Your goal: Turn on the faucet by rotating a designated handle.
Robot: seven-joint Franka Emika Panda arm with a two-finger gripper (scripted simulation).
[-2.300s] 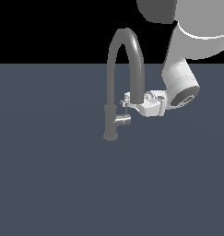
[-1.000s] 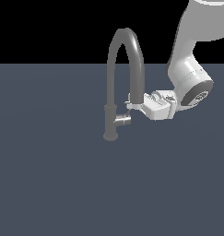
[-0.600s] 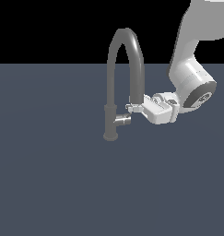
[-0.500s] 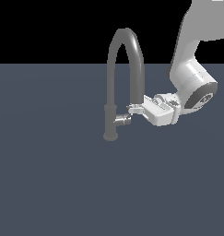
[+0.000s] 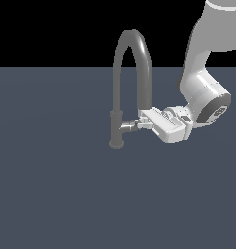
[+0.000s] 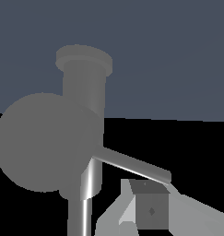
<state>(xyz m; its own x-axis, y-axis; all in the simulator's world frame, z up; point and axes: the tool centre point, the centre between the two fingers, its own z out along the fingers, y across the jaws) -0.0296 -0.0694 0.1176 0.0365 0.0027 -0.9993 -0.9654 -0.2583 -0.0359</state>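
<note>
The dark grey faucet (image 5: 116,127) stands upright, and its arched spout curves high over toward the exterior view's right. The shiny handle (image 5: 128,126) juts from the base column toward my gripper (image 5: 144,123). The white fingers (image 5: 147,116) reach in from the exterior view's right, with their tips right at the handle's end. In the wrist view the handle (image 6: 44,140) shows at the frame's left as a big round end. Its thin lever rod (image 6: 132,164) slants out to a finger (image 6: 150,209) that touches the rod's tip. How far apart the fingers stand is hidden.
A flat dark grey-blue surface (image 5: 56,194) spreads around the faucet's base. My white arm (image 5: 204,97) rises at the exterior view's right. No other objects show.
My gripper has dropped lower and edged closer to the handle stub, and the wrist has swung down with it. The faucet's column and spout have not moved.
</note>
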